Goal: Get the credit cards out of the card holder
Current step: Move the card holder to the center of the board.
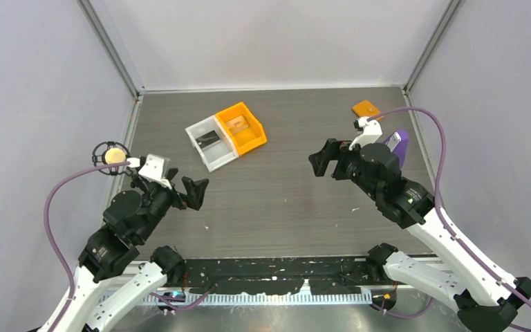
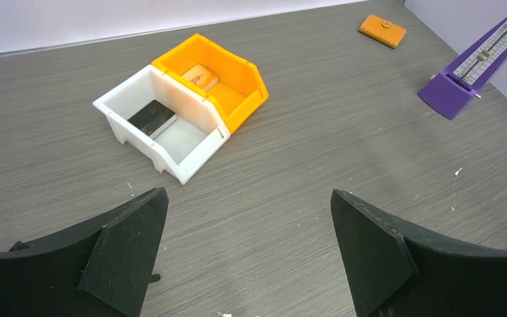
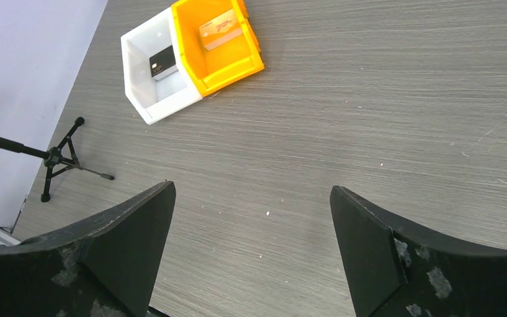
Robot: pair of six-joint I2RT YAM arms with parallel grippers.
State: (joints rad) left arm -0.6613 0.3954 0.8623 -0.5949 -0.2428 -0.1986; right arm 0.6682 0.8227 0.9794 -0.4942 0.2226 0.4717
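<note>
The card holder point(image 1: 366, 108) is a small flat orange wallet, closed, lying at the far right of the table; it also shows in the left wrist view point(image 2: 383, 30). No loose credit card lies near it. My left gripper point(image 1: 195, 193) is open and empty, above the table near the left front point(image 2: 247, 247). My right gripper point(image 1: 325, 160) is open and empty, above the table right of centre point(image 3: 251, 247), well short of the card holder.
An orange bin point(image 1: 243, 127) with a tan card-like item and a white bin point(image 1: 211, 143) with a black item stand side by side at the middle back. A purple metronome is at the right. A small tripod with a microphone point(image 1: 113, 155) is at the left edge.
</note>
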